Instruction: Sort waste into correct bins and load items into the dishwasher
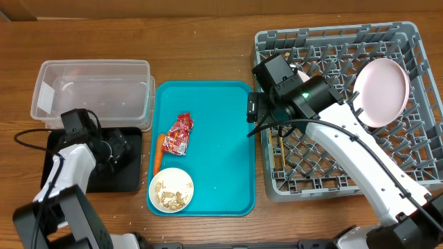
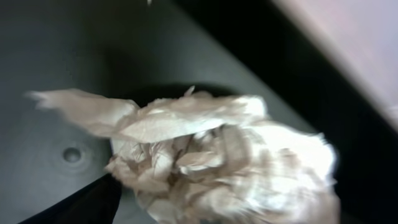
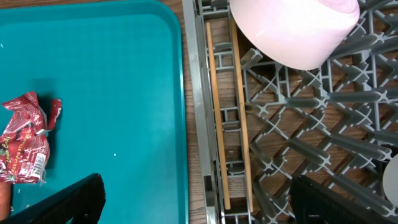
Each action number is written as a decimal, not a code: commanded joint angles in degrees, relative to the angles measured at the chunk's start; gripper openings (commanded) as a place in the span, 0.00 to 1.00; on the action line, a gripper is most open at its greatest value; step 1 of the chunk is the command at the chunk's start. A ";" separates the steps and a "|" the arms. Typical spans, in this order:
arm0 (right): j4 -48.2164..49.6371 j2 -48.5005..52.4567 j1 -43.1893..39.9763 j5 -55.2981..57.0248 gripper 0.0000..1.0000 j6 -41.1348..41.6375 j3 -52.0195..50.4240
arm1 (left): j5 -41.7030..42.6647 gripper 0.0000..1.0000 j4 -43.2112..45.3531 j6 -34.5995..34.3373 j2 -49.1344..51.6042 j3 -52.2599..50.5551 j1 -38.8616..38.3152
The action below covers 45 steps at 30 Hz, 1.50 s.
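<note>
Black on black, your left gripper (image 1: 113, 149) hangs low over the black tray (image 1: 130, 178); from these views you cannot tell whether its jaws are apart or together. The crumpled paper ball (image 2: 211, 155) fills the wrist view and appears to lie on the tray floor, so the waste-sorting step looks to be at its drop. Your right gripper (image 3: 199, 200) stands wide apart and empty above the chopsticks (image 3: 217, 112) lying in the dish rack (image 1: 415, 41). Next is probably the snack wrapper (image 1: 178, 133) on the teal tray (image 1: 221, 159). It lies flat, so come in low and pinch an edge.
</note>
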 commanded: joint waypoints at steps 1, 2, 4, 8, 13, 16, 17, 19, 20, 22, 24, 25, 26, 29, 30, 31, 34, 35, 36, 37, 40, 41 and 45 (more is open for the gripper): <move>0.07 -0.07 -0.15 0.26 0.98 -0.11 0.39 | -0.37 0.77 0.17 1.01 2.80 -0.96 -0.39; 0.09 -0.07 -0.15 0.26 0.98 -0.11 0.39 | -0.37 0.70 0.50 1.33 3.17 -0.92 -0.39; 0.09 -0.07 -0.15 0.26 0.98 -0.11 0.39 | -0.24 0.46 0.44 1.38 3.26 -0.72 -0.33; 0.09 -0.07 -0.15 0.26 0.98 -0.11 0.39 | 2.95 0.04 -4.74 1.38 2.54 3.02 -0.33; 0.11 -0.07 -0.15 0.26 0.98 -0.11 0.39 | 2.91 0.04 -19.67 1.38 1.86 15.78 -0.33; 0.13 -0.07 -0.15 0.26 0.98 -0.11 0.39 | 2.89 0.04 -28.52 1.38 1.75 24.83 -0.39; 0.15 -0.07 -0.15 0.26 0.98 -0.11 0.39 | 2.91 0.04 -31.36 1.38 1.73 27.80 -0.39; 0.15 -0.07 -0.15 0.26 0.98 -0.11 0.39 | 2.91 0.04 -36.39 1.81 1.73 33.81 -0.39; 0.20 -0.07 -0.15 0.26 0.98 -0.11 0.39 | 2.93 0.04 -37.97 2.23 1.73 35.93 -0.39; 0.39 -0.07 -0.15 0.26 0.98 -0.11 0.39 | 3.08 0.04 -40.72 2.64 1.73 40.33 -0.46; 0.83 -0.07 -0.15 0.26 0.98 -0.11 0.39 | 3.08 0.04 -41.81 2.64 1.73 42.80 -0.79; 1.03 -0.07 -0.15 0.24 0.98 -0.11 0.39 | 3.08 0.04 -42.01 2.64 1.73 43.47 -1.07; 1.18 -0.07 -0.15 0.24 0.98 -0.11 0.39 | 3.08 0.04 -41.99 2.62 1.73 43.74 -1.44; 1.14 -0.07 -0.15 0.24 0.98 -0.11 0.39 | 2.78 0.04 -42.49 2.64 1.75 43.74 -2.86; 1.07 -0.07 -0.15 0.24 0.98 -0.11 0.39 | 2.34 0.05 -42.62 2.67 1.75 43.74 -3.30; 1.01 -0.07 -0.15 0.26 0.98 -0.11 0.39 | 1.90 0.04 -42.58 2.67 1.75 43.74 -3.67; 1.03 -0.07 -0.15 0.24 0.98 -0.11 0.39 | 1.01 0.04 -42.05 2.67 1.75 43.74 -4.55; 1.05 -0.07 -0.15 0.26 0.98 -0.11 0.39 | 0.98 0.04 -41.94 2.64 1.75 43.74 -4.76; 1.09 -0.07 -0.15 0.24 0.98 -0.11 0.39 | 0.94 0.04 -41.83 2.64 1.75 43.74 -4.96; 1.09 -0.07 -0.15 0.24 0.98 -0.11 0.39 | 0.90 0.04 -41.77 2.67 1.75 43.74 -5.11; 0.98 -0.07 -0.15 0.24 0.98 -0.09 0.39 | -0.22 0.04 -40.72 2.67 1.77 43.32 -5.64; 0.92 -0.07 -0.15 0.24 0.98 -0.11 0.39 | -0.79 0.04 -39.85 2.67 1.77 42.97 -5.68; 0.55 -0.07 -0.15 0.02 0.98 -0.11 0.39 | -1.11 0.04 -32.85 2.64 1.97 38.53 -5.99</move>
